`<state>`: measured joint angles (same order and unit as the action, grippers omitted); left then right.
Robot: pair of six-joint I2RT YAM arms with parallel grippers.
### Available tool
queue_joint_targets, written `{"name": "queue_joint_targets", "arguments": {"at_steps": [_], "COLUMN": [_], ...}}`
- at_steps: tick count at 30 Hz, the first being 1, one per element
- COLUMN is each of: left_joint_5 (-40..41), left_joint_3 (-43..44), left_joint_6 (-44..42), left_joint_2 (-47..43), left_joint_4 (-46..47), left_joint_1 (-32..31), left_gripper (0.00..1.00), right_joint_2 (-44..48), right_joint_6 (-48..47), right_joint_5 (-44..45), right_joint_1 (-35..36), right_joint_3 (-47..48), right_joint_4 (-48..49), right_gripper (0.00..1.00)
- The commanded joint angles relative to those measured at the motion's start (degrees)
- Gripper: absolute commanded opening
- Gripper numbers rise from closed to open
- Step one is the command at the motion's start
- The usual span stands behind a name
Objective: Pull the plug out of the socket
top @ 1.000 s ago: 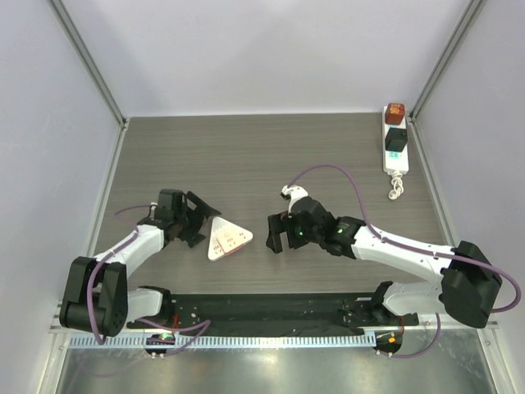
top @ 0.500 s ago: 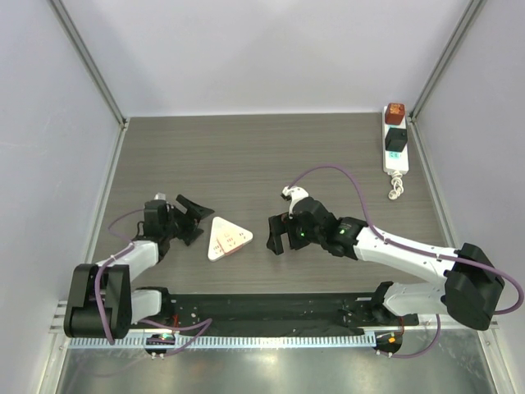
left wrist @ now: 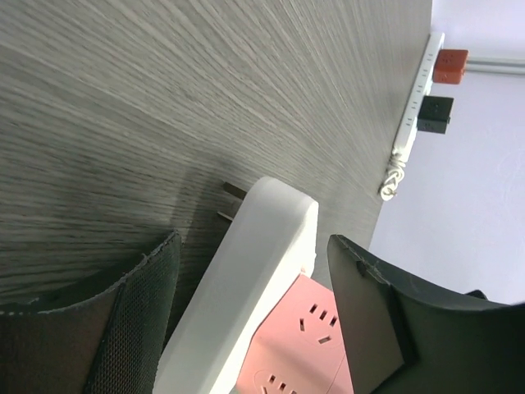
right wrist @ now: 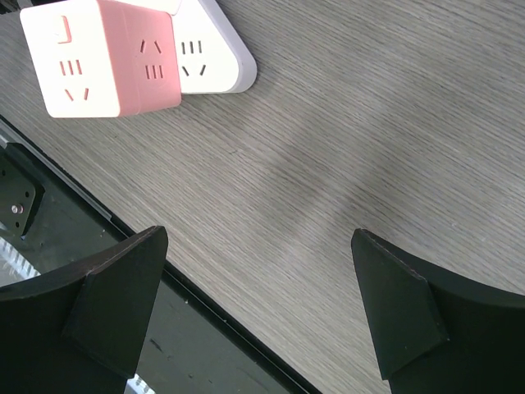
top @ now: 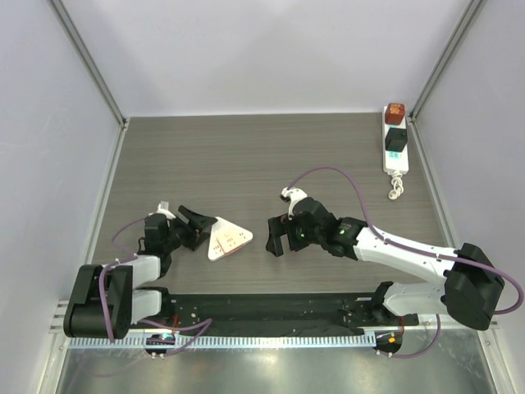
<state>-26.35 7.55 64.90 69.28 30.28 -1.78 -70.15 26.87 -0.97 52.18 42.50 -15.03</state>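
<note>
Socket lies between right gripper and left gripper, both open, empty

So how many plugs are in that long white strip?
2: a reddish plug at the far end of the power strip, and a black plug right beside it. None seems hidden.

Left of the strip the table lies bare as far as my right gripper, its jaws wide apart. Close on the strip's right stands the wall. A red plug and a black plug sit on the strip, with the cord at its near end. Far to the strip's left, my left gripper is closing around the socket's corner.
</note>
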Motion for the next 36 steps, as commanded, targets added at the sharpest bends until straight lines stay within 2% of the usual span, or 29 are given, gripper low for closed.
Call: {"name": "queue_joint_targets", "arguments": {"at_steps": [1, 10, 14, 20, 27, 32, 33, 36], "left_joint_5": [-1.2, -1.4, -1.2, 0.3, 2.6, 3.1, 3.2, 4.1], "left_joint_3": [-1.4, -3.3, -3.6, -3.6, -5.0, -4.8, -4.9, -5.6], "left_joint_6": [0.5, 0.1, 1.0, 4.0, 6.2, 7.1, 7.3, 7.3], "left_joint_2": [1.0, 4.0, 7.4, 14.3, 21.3, 25.9, 27.7, 31.4], "left_joint_4": [4.1, 9.4, 12.6, 21.5, 31.8, 36.1, 37.6, 41.7], "left_joint_1": [-1.8, -4.6, -6.5, -11.0, -14.4, -16.1, -16.3, -17.4], "left_gripper": [0.73, 0.7, 0.63, 0.48, 0.29, 0.08, 0.0, 0.0], "right_joint_2": [-0.3, -1.4, -2.4, -6.2, -12.0, -13.3, -13.2, -13.1], "right_joint_6": [-0.2, 0.4, 0.3, -0.9, -0.7, -3.3, -3.9, -7.2], "right_joint_5": [-1.0, -2.1, -2.1, 0.7, 15.8, 18.4, 18.8, 19.7], "right_joint_1": [0.4, 0.4, 0.5, 4.8, 12.0, 13.1, 13.1, 13.0], "right_joint_3": [0.2, -0.3, 0.3, 5.5, 13.2, 14.7, 14.9, 15.5], "right_joint_4": [2.5, 3.6, 4.0, 3.8, -1.4, -2.5, -3.0, -3.6], "right_gripper": [1.0, 1.0, 1.0, 1.0, 1.0, 1.0, 1.0, 1.0]}}
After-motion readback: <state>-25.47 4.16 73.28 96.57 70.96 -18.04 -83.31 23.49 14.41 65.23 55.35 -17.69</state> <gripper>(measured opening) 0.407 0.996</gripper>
